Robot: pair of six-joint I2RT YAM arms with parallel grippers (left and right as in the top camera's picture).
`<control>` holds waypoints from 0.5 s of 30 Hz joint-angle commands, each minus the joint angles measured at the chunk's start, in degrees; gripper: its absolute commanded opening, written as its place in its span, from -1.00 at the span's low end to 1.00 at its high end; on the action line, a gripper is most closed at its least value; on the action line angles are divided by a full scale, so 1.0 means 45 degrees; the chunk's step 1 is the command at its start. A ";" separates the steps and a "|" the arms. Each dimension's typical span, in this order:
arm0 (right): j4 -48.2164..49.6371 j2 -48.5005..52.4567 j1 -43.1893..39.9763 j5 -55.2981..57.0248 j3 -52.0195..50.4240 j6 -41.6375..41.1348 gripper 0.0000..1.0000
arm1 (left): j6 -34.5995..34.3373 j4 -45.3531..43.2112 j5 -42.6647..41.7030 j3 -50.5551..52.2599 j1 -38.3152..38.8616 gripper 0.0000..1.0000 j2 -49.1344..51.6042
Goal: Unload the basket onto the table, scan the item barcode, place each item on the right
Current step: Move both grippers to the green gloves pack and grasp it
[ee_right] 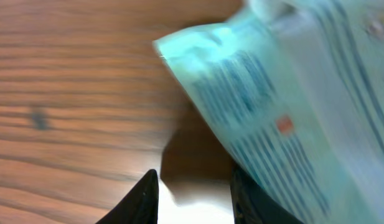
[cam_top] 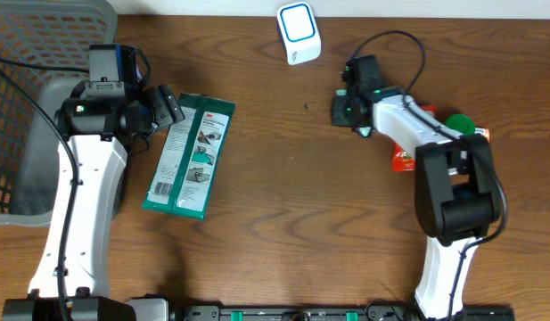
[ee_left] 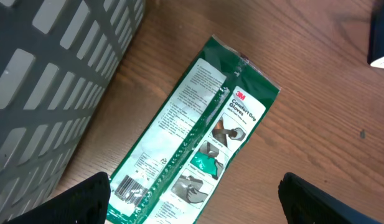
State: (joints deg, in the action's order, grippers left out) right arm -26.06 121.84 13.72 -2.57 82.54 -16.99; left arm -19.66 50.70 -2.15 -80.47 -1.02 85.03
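Note:
A green and white glove packet (cam_top: 187, 156) lies flat on the wooden table, its barcode (ee_left: 131, 186) near its lower end. My left gripper (cam_top: 170, 107) hovers over the packet's top left, open wide; in the left wrist view its gripper (ee_left: 198, 208) straddles the barcode end without touching it. A white scanner with a blue face (cam_top: 299, 33) stands at the back centre. My right gripper (cam_top: 350, 109) is below and right of the scanner. In the right wrist view a blurred pale teal packet (ee_right: 285, 106) lies over the right finger (ee_right: 254, 199). Whether the narrow jaws pinch it does not show.
A grey slatted basket (cam_top: 25, 116) fills the far left, close beside the left arm, and shows as a wall (ee_left: 42, 62) in the left wrist view. A red packet (cam_top: 401, 159) and a green round thing (cam_top: 460, 123) lie partly under the right arm.

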 commanded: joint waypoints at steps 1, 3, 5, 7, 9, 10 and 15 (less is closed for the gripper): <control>-0.0806 -0.1059 -0.0748 0.0976 -0.0092 -0.0253 -0.30 | 0.0015 0.0010 0.0393 -0.0170 -0.0117 0.74 0.0112; -0.1297 -0.1583 -0.0913 0.0772 -0.0092 -0.0180 -0.24 | 0.0015 0.0010 0.0393 -0.0170 -0.0117 0.74 0.0112; -0.1462 -0.2157 -0.0957 -0.0073 -0.0092 0.0495 -0.14 | 0.0015 0.0010 0.0393 -0.0170 -0.0117 0.74 0.0112; -0.1462 -0.2720 -0.0874 -0.1190 -0.0092 0.1069 -0.02 | 0.0015 0.0010 0.0393 -0.0170 -0.0117 0.74 0.0112; -0.1486 -0.3220 -0.0719 -0.2263 -0.0092 0.1122 0.12 | 0.0015 -0.0330 0.0393 -0.0170 -0.0117 0.75 0.0112; -0.1501 -0.3424 -0.0627 -0.2705 -0.0092 0.1103 0.18 | 0.0015 -0.0661 0.0393 -0.0170 -0.0117 0.74 0.0112; -0.1540 -0.3609 -0.0063 -0.4459 -0.0126 0.0437 0.41 | -0.0136 -0.0015 0.0000 -0.0034 -0.0087 0.35 0.0141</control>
State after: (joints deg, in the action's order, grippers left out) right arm -32.60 105.43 11.64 -14.44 81.95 -13.87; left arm -19.68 49.60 -2.20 -80.53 -1.06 85.06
